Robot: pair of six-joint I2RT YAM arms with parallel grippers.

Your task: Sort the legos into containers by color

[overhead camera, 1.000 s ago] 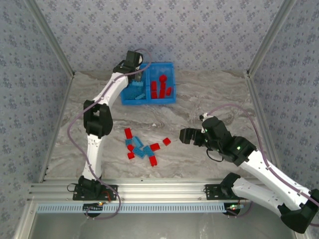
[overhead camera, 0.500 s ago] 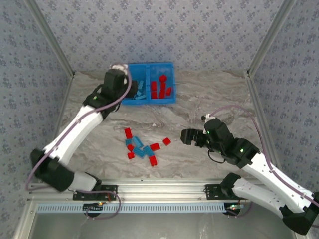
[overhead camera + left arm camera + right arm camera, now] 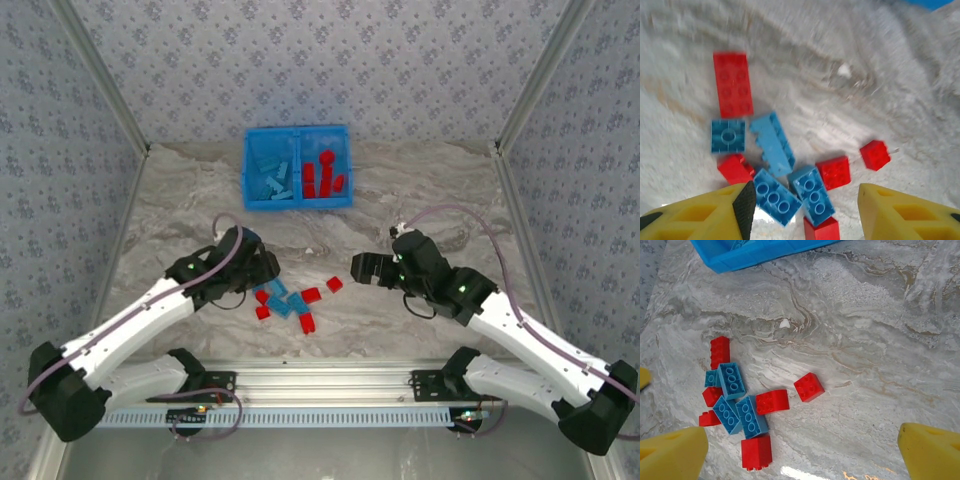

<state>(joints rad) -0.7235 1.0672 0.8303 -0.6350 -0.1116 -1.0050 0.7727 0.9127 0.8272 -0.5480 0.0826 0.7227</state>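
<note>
Red and blue legos clustered on desk, lying between wide-spread yellow fingers. View blurred; fingers appear clear of them.

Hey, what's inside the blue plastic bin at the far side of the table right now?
The bright blue rectangular plastic bin holds light blue bricks in its left compartment and red bricks in its right one. Anything under those piles is covered.
</note>
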